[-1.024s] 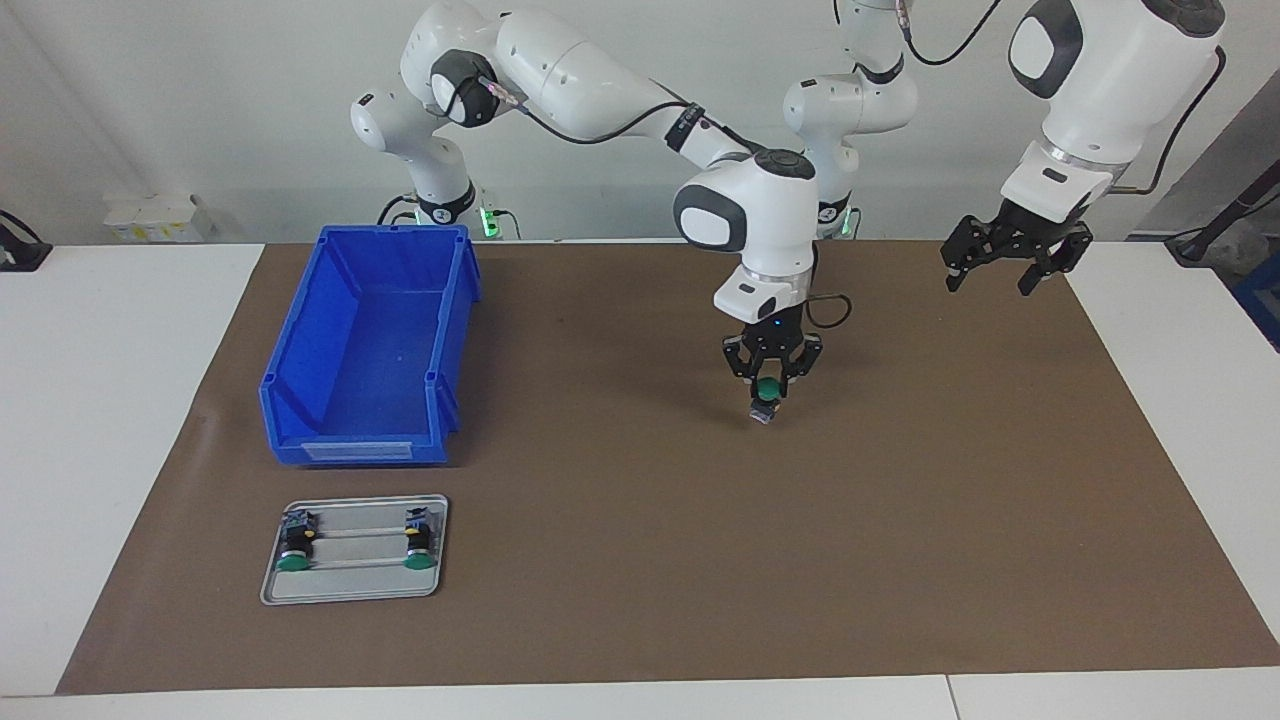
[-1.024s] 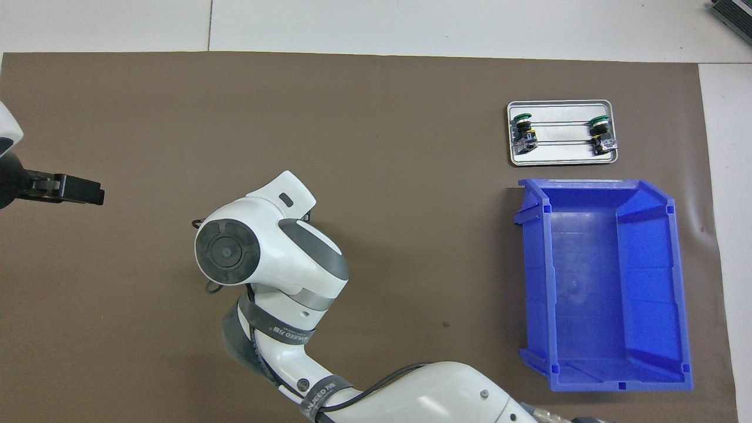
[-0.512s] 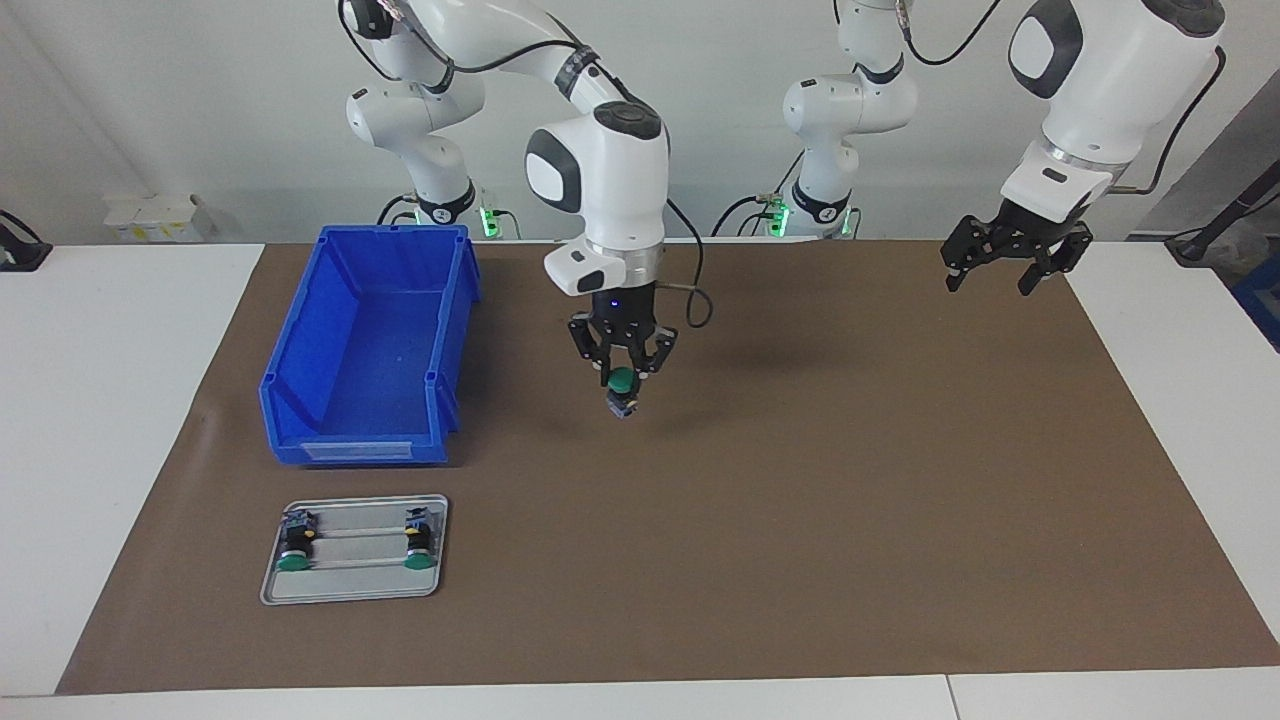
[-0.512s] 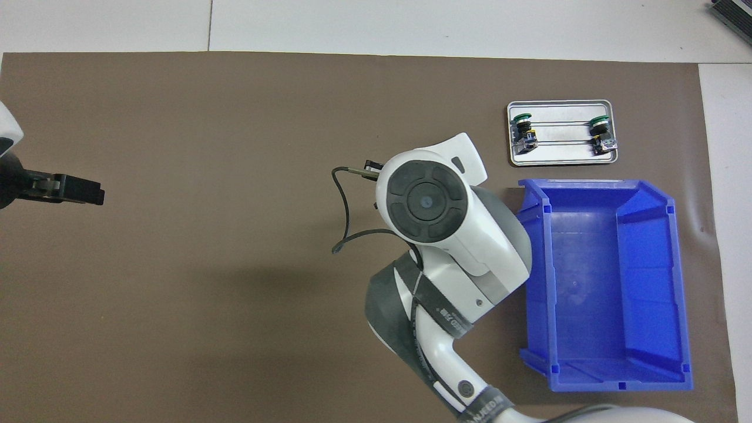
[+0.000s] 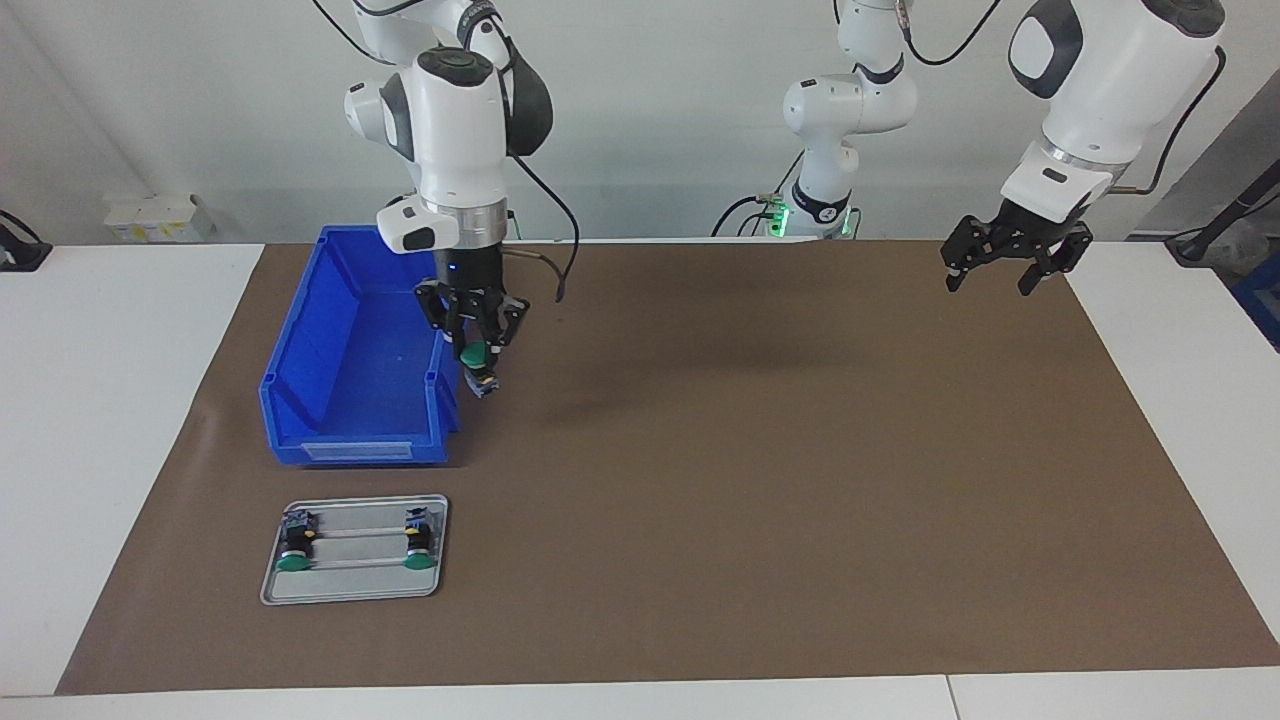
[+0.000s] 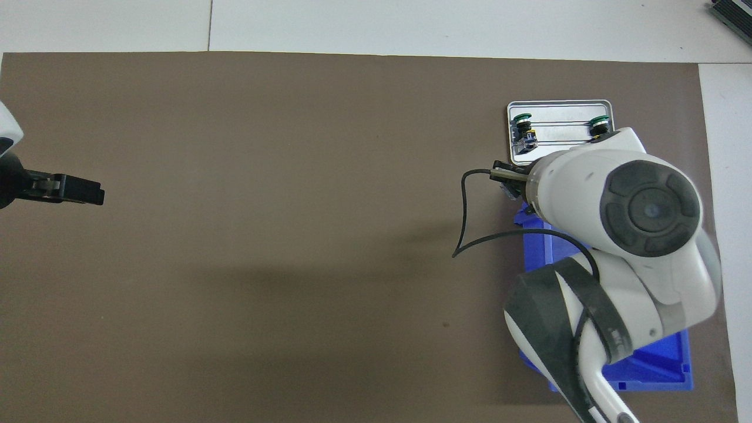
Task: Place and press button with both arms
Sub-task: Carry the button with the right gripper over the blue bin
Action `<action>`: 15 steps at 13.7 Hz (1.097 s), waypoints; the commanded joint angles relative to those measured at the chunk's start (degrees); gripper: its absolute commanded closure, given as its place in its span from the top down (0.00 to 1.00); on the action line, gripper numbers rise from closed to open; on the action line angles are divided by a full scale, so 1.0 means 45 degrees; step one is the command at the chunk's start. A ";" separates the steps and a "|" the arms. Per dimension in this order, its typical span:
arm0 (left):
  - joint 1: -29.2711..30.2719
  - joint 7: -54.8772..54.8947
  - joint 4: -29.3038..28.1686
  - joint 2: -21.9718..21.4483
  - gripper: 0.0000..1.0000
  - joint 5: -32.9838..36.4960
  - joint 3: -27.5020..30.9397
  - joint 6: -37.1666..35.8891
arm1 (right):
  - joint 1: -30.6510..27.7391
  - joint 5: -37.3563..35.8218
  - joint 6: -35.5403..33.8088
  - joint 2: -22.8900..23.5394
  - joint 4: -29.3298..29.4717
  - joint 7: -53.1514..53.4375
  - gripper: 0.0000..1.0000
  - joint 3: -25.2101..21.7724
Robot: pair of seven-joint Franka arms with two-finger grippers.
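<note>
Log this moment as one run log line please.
right gripper: shut on button, over bin edge | left gripper: open, waiting over mat | tray: two buttons

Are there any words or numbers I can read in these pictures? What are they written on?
None can be read.
The blue bin has a pale label on its front: too small to read.
The right arm's black band has white lettering: too blurred to read.
The button in the right gripper and the two buttons on the metal tray show a yellow mark, no letters.
</note>
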 commanded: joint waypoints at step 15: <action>0.0102 -0.0140 -0.0229 -0.0245 1.00 0.0149 -0.0057 -0.0012 | -0.3977 0.2050 0.4100 0.0896 -0.3361 -0.8468 0.00 0.0086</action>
